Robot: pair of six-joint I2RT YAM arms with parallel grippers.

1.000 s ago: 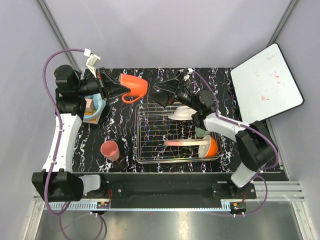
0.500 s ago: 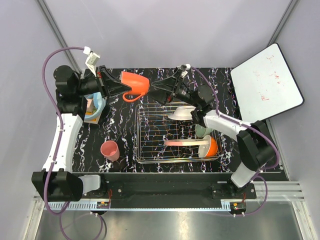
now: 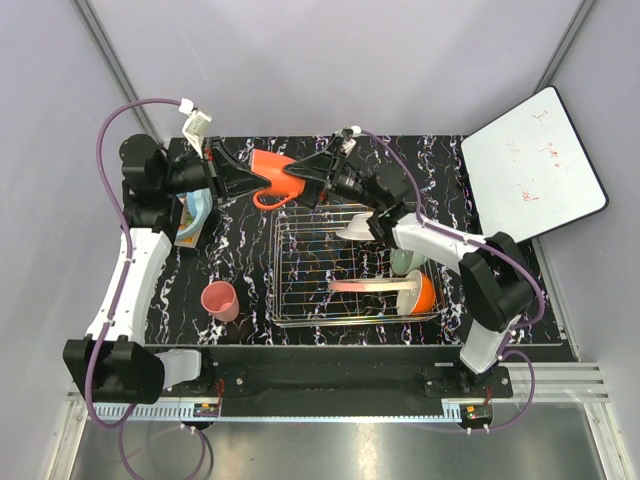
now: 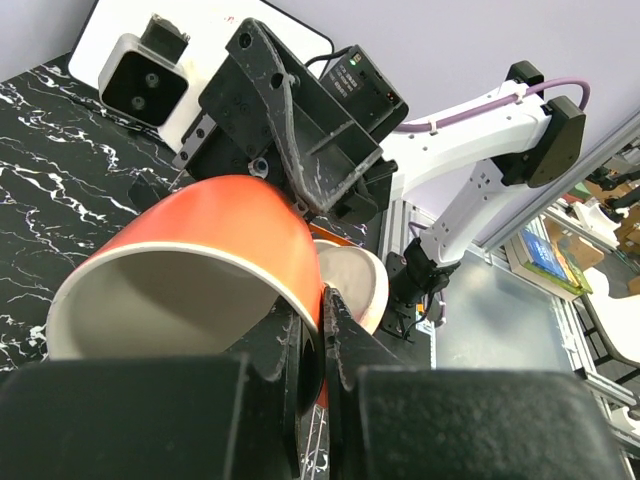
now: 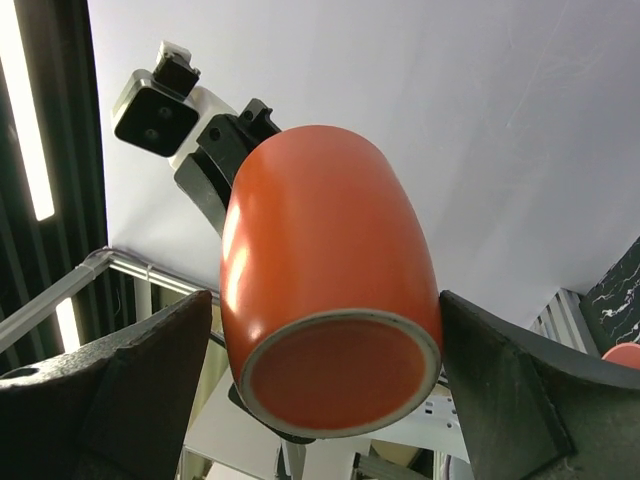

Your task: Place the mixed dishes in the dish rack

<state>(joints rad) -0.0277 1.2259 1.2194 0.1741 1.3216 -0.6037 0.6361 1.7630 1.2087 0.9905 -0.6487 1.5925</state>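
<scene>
My left gripper [image 3: 248, 181] is shut on the rim of the orange-red mug [image 3: 270, 168] and holds it on its side above the table's far edge; the left wrist view shows the rim [image 4: 190, 250] pinched between the jaws [image 4: 325, 335]. My right gripper [image 3: 298, 176] is open with a finger on each side of the mug's base [image 5: 325, 300]. The chrome wire dish rack [image 3: 300, 262] holds a white plate [image 3: 358, 227], a pale green bowl [image 3: 405, 262], a salmon-pink plate [image 3: 362, 285] and a white-and-orange bowl [image 3: 424, 293]. The pink cup [image 3: 220, 300] stands on the table left of the rack.
A light blue tub [image 3: 196, 215] sits at the table's left edge under my left arm. A white board with red scribbles [image 3: 533, 165] leans at the far right. The black marbled table [image 3: 240, 250] shows between tub, cup and rack.
My left gripper has carried the mug to the right. My right gripper has moved left from above the rack, and its open fingers now flank the mug's base.
</scene>
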